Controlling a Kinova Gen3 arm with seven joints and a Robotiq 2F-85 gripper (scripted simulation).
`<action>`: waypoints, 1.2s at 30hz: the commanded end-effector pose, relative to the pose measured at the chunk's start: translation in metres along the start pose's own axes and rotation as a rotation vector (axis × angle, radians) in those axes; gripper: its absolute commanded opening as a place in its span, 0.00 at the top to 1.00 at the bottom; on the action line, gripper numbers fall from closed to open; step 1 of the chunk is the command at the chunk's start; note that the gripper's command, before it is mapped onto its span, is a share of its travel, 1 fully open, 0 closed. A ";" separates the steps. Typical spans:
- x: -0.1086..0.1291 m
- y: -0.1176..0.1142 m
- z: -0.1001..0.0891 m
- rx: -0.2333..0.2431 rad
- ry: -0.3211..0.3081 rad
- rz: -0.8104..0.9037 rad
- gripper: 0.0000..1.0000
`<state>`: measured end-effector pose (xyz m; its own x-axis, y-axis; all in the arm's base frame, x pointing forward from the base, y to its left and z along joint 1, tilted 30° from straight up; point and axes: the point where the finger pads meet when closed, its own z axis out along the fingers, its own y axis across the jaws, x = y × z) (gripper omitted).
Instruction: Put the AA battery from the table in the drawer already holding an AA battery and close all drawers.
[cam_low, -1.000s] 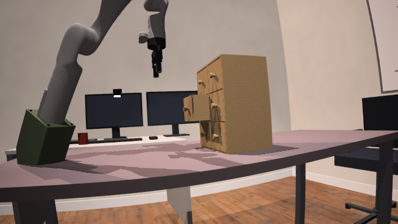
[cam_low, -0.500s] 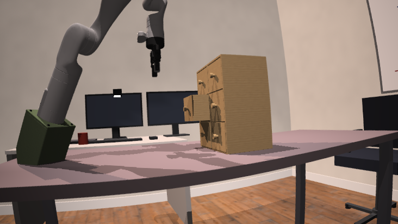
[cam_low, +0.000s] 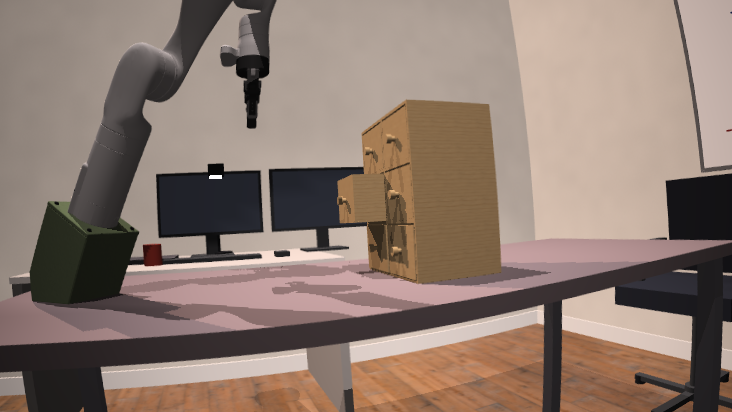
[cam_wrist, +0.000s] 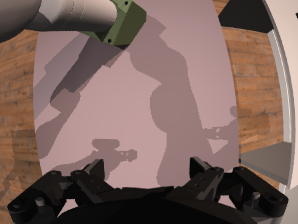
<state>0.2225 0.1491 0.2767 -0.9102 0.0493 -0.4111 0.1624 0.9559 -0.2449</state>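
Gripper [cam_low: 251, 122] spread wide, empty, high above table [cam_low: 461, 307]; chest [cam_low: 450, 194] has 1 middle drawer [cam_low: 361, 198] part out; AA battery not visible in either view; advice: locate battery before descending, keep drawer under half out.

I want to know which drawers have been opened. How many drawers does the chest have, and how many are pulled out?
6 drawers, in two columns of three on the chest. One is pulled out: the middle-row drawer nearer the monitors. The other five look pushed in. The gripper hangs open above the table.
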 end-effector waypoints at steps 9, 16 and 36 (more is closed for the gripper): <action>0.017 0.006 -0.013 0.002 -0.021 -0.012 0.00; 0.013 0.006 -0.008 0.002 -0.050 -0.012 0.00; -0.046 0.007 0.063 -0.001 -0.494 -0.012 0.00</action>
<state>0.2796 0.1427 0.2375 -0.6891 -0.0886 -0.7193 0.0924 0.9737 -0.2084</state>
